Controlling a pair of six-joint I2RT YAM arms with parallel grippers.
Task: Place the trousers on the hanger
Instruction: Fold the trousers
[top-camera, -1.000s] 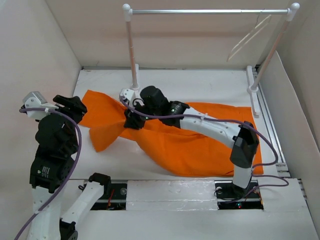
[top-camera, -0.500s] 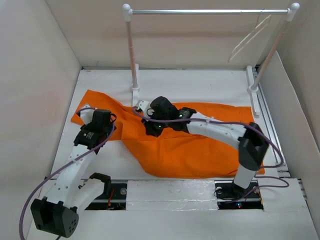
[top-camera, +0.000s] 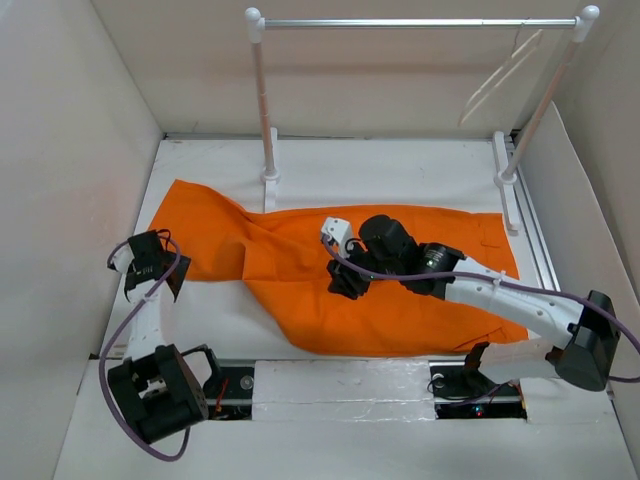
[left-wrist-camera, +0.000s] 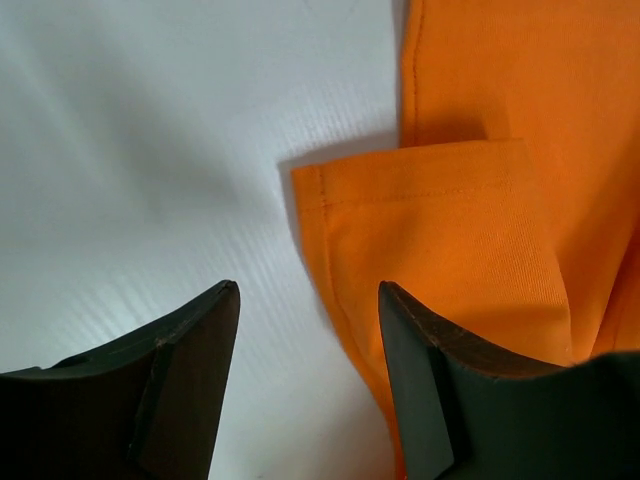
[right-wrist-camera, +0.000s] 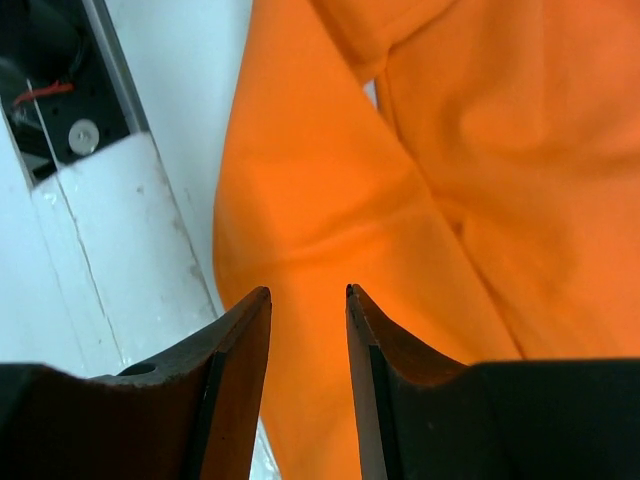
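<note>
The orange trousers lie flat across the table from the left side to the right rail. The cream hanger hangs on the rack's bar at the far right, well away from both arms. My left gripper is open at the trousers' lower left hem. In the left wrist view the hem lies just ahead of my left gripper, with its edge under the right finger. My right gripper is open well above the middle of the trousers. The right wrist view shows orange cloth, white table and part of the base rail past my right gripper.
The rack's white post and silver bar stand at the back; its right foot stands by the trousers' far corner. White walls close in on the left and right. The base rail runs along the near edge.
My right gripper has moved right and nearer across the trousers. My left arm swung down to the left hem. The folded left leg now lies spread flat.
</note>
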